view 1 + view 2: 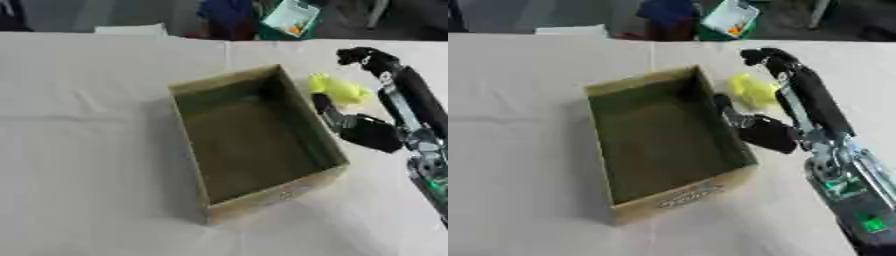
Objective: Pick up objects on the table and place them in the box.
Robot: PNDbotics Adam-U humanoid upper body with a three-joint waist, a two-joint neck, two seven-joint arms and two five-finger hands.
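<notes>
In the left eye view, nearest to us is the near wall of the open brown cardboard box (262, 200), which sits in the middle of the desk (87, 165) under its pale cloth. We see nothing inside it but its bare dark floor. Our right hand (367, 131), black with silver parts, comes in from the right edge and lies just beside the box's right wall. Beyond it, near the box's far right corner, lies a soft bright yellow object (339, 90); we cannot make out what it is. One dark finger points up toward it and seems to reach its near edge, though we cannot tell whether it touches. A second black part of the arm sticks up past the yellow thing, toward the far side of the desk.

In the right eye view the same right hand (765, 132) shows more of its wrist, with green-lit parts, and only the thumb is close against the box (675, 200). The fingers (724, 106) look stretched out rather than curled, and they hold nothing. The yellow object (752, 90) rests on the desk, outside the box. Our left hand shows in neither view.

We judge that we are at the reach, before the grasp. The next move calls for bringing the fingers round the yellow object, closing on it, lifting it clear of the wall and carrying it left over the box.
</notes>
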